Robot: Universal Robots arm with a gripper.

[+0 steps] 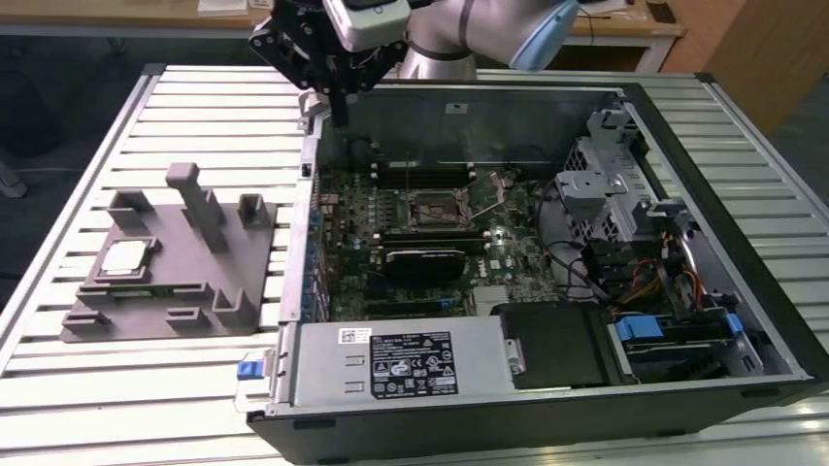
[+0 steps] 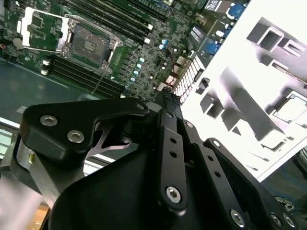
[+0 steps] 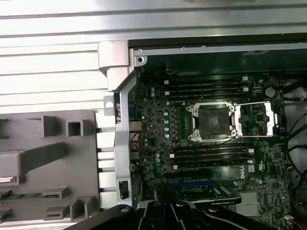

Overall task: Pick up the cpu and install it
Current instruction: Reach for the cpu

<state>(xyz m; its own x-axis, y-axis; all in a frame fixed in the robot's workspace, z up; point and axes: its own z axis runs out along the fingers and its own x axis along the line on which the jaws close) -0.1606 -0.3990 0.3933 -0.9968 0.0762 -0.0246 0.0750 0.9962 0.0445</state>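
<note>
I hold the hand (image 1: 342,112), fingers pressed together and empty, over the case (image 1: 492,89) rim; the cpu (image 1: 126,258) lies in the grey fixture (image 1: 194,291) at the exterior view's left. A skewed grab could bend pins in the socket (image 1: 438,206).

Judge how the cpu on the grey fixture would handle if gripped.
The cpu looks thin, flat and rigid, so probably light and unlikely to roll. Its smooth metal top may be slippery; seated in the fixture, it likely resists sideways pushing.
</note>
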